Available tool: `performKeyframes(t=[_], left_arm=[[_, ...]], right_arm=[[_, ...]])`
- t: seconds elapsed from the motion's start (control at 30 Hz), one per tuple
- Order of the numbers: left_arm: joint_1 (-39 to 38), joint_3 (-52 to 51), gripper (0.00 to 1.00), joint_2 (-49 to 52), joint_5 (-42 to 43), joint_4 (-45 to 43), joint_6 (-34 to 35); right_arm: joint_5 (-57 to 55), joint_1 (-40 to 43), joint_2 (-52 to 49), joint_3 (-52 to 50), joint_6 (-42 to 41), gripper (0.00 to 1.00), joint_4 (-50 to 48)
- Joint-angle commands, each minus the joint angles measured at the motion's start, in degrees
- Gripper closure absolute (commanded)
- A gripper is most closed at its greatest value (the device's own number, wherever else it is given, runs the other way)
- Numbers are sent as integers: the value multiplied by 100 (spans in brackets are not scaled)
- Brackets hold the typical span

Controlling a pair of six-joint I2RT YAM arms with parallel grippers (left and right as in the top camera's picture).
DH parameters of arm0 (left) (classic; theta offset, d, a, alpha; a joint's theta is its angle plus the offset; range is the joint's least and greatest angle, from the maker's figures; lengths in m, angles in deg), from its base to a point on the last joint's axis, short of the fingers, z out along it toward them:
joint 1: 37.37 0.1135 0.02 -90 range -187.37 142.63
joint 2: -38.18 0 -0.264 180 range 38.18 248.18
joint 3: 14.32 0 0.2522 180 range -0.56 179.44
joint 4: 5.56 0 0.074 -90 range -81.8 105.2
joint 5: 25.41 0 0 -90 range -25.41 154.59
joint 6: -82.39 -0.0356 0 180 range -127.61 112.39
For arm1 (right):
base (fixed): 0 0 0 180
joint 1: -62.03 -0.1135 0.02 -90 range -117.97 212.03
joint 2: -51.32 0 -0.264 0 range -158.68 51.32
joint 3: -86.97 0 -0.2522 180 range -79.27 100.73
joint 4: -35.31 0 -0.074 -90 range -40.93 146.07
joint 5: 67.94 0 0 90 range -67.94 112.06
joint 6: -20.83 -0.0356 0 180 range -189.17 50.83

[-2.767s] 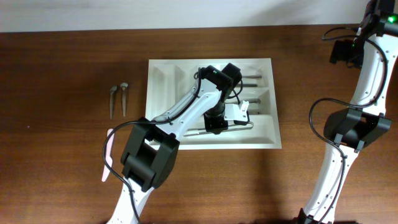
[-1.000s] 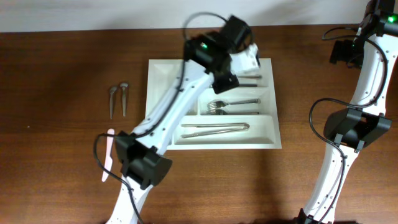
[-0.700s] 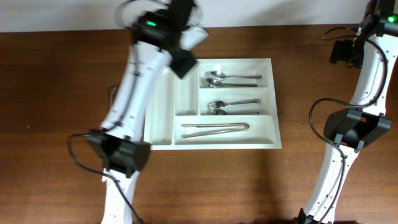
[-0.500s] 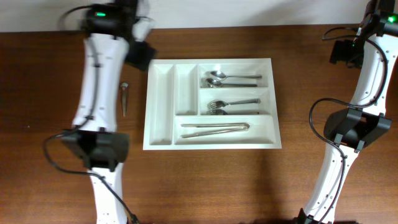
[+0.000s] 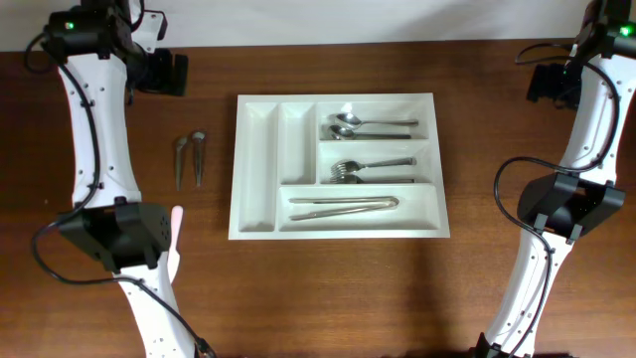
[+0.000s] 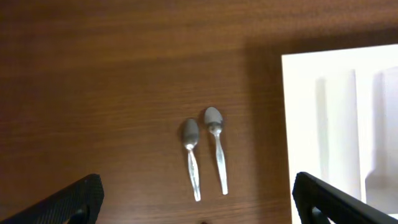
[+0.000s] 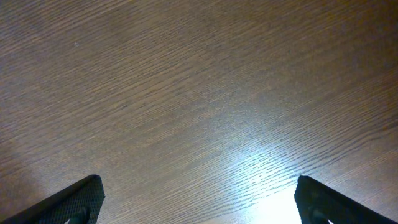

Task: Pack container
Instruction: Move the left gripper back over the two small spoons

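Note:
The container (image 5: 256,171) is a large white tray in the middle of the table; its left edge (image 6: 323,124) shows in the left wrist view. Its crosswise compartments hold spoons (image 5: 360,124), forks (image 5: 364,170) and metal tongs (image 5: 344,206). The two narrow compartments hold nothing. Two small spoons (image 5: 189,155) lie side by side on the wood left of the tray, also under the left wrist camera as small spoons (image 6: 205,152). My left gripper (image 5: 165,74) (image 6: 198,200) hangs open and empty at the far left back. My right gripper (image 5: 548,82) (image 7: 199,200) stands open over bare wood at the back right.
A pink utensil (image 5: 175,227) lies on the table at the left, partly behind the left arm's base (image 5: 117,239). The right arm's base (image 5: 568,204) stands right of the tray. A pale wall runs along the table's back edge.
The left arm has swung from over the tray's front leftward to the far left back corner, its jaws opening wide. The tongs stay in the front compartment. The right arm is unchanged.

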Motion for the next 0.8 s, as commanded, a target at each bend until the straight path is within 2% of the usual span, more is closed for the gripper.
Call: performKeyframes(t=[0.0, 0.2, 0.77], left_arm=[[-37, 31, 1, 581, 247, 122, 201], [-101, 31, 1, 1220, 247, 232, 833], [-195, 31, 1, 1821, 249, 817, 846]], right_arm=[[-9, 2, -39, 2, -72, 1, -4], [-9, 2, -39, 2, -72, 1, -4], [-9, 2, -39, 2, -72, 1, -2]])
